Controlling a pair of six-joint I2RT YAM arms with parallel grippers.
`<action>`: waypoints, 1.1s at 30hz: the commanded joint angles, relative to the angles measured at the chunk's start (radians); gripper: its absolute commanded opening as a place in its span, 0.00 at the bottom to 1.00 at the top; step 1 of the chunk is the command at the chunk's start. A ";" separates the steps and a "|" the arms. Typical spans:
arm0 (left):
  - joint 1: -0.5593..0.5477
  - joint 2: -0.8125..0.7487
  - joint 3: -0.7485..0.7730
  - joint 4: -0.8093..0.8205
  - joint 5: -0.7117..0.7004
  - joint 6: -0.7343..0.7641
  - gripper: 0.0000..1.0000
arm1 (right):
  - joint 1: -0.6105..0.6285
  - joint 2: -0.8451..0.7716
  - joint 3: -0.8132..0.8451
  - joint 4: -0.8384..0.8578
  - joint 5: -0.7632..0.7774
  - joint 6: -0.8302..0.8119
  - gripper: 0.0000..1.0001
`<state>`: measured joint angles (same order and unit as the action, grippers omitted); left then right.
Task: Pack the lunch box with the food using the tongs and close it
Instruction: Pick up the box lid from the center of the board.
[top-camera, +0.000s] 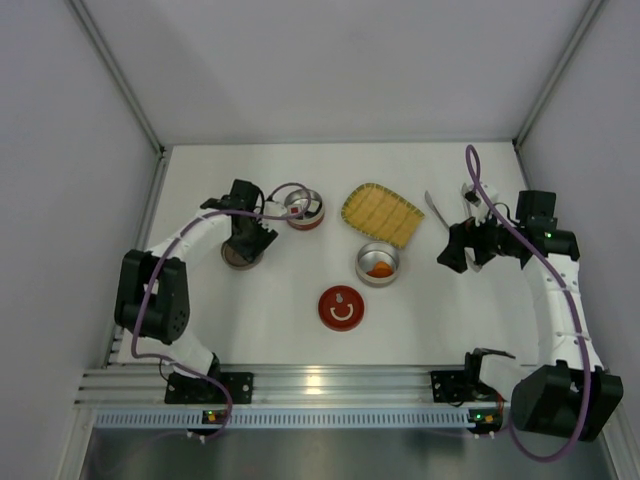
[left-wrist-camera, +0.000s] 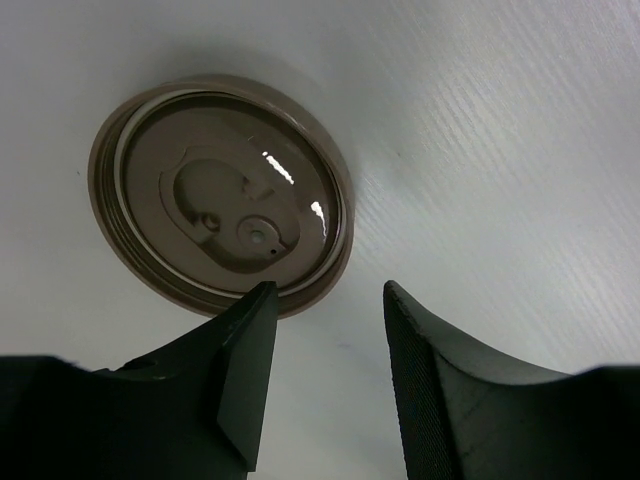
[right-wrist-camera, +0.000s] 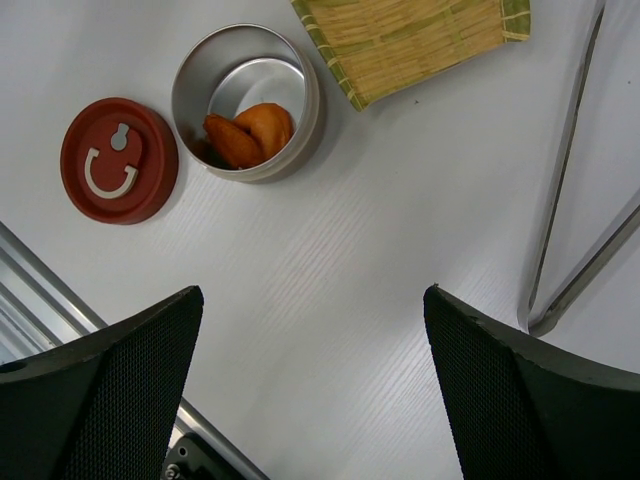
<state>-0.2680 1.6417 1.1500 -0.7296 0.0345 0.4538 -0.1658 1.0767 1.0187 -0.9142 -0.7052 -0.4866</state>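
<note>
Across the white worktop (top-camera: 250, 335), left fingers (left-wrist-camera: 240, 380) hang apart, empty, over a brown lid (left-wrist-camera: 220, 220) at nine o'clock, right fingers (right-wrist-camera: 110, 390) spread wide near the tongs (right-wrist-camera: 563, 170) at two o'clock; orange food (right-wrist-camera: 250, 135) sits in the central tin (right-wrist-camera: 255, 80), closing not yet done.

orange food (right-wrist-camera: 250, 135), red lid (right-wrist-camera: 118, 160), yellow woven tray (right-wrist-camera: 420, 40).
</note>
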 joint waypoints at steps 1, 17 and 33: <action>0.006 0.018 -0.013 0.042 0.021 0.046 0.52 | 0.014 0.006 0.026 0.028 -0.034 -0.006 0.90; 0.006 0.055 -0.131 0.110 0.050 0.065 0.37 | 0.025 0.029 0.032 0.049 -0.040 0.020 0.89; 0.007 -0.075 0.180 -0.281 0.260 -0.006 0.00 | 0.139 0.011 0.015 0.190 -0.046 0.149 0.88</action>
<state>-0.2630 1.6775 1.0882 -0.7475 0.1207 0.4911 -0.0868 1.1080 1.0191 -0.8608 -0.7136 -0.3939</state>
